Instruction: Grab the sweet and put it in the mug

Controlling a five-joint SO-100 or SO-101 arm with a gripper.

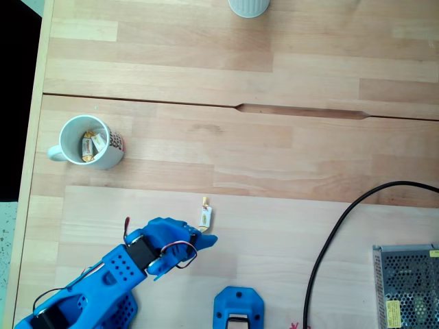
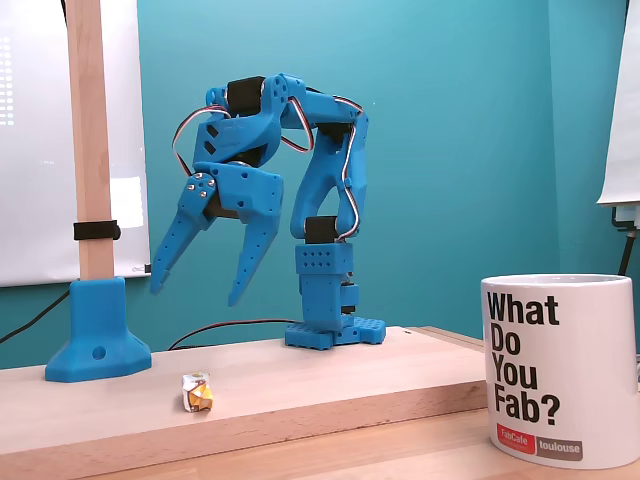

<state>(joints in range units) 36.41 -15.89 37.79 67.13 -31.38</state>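
Pincer (image 2: 200, 290) half open, empty, poised above the sweet (image 1: 204, 217) on table (image 1: 274, 157), mug (image 1: 88, 142) at ten o'clock; sweet likely light, crinkly—pinch across wrapped middle.

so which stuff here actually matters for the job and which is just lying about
Job:
- sweet on the table
- mug, sweets already inside
- gripper, open above the sweet

Lying about:
- plain pale cup
- black cable
- metal mesh box
- blue post base
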